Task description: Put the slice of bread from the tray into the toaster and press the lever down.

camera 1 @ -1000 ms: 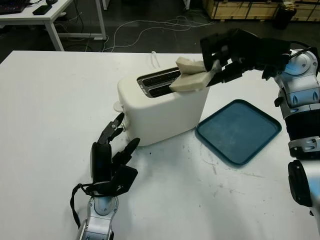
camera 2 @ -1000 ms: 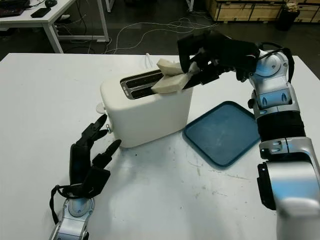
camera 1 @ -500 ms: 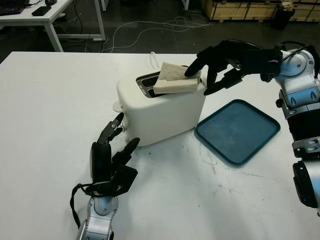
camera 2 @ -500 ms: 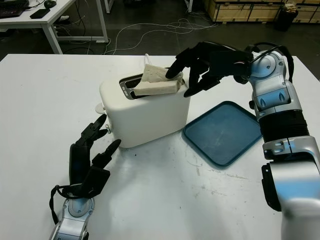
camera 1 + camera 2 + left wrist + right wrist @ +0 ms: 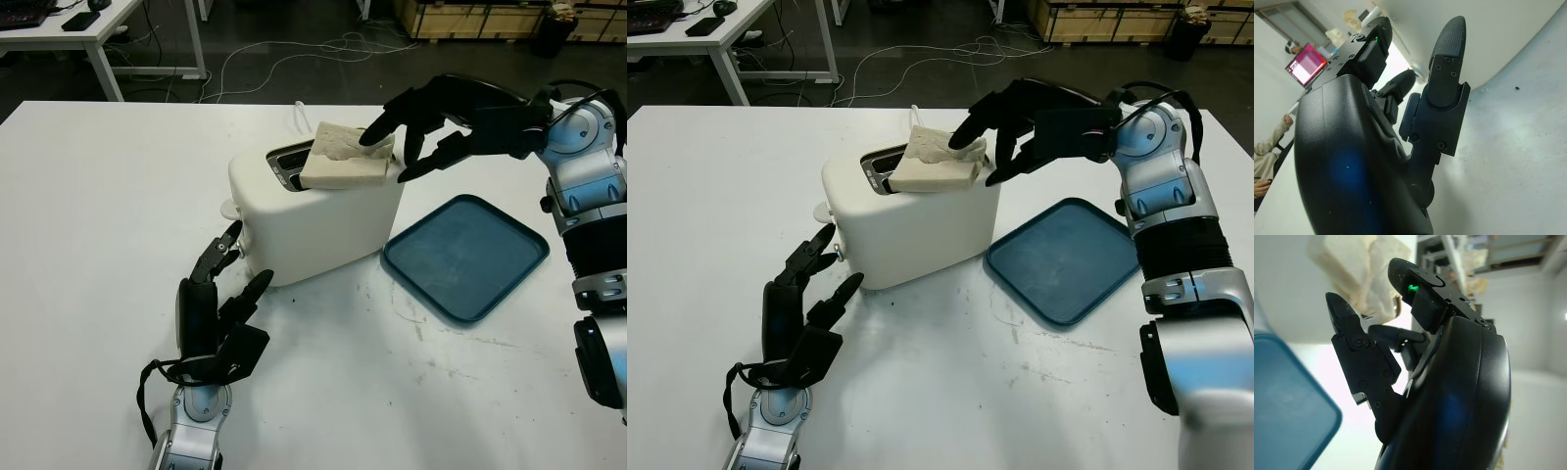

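The slice of bread [image 5: 341, 163] lies tilted across the top of the white toaster [image 5: 313, 223], over the right end of the slots. My right hand [image 5: 400, 145] is open just right of it, one fingertip [image 5: 374, 133] at the bread's upper right end. In the right wrist view the bread [image 5: 1359, 269] is just beyond the fingers. The blue tray [image 5: 468, 257] lies bare to the right of the toaster. My left hand [image 5: 223, 294] is open above the table at the toaster's front left, below the lever knob [image 5: 231, 208].
A white cable [image 5: 302, 113] runs off behind the toaster. A white desk [image 5: 88, 29] stands beyond the table's far left corner, with cables on the floor behind. Bare table surface spreads to the left and front.
My right hand has let go of the bread and opened. The slice dropped onto the toaster top and slid left over the slots. The left hand has not moved.
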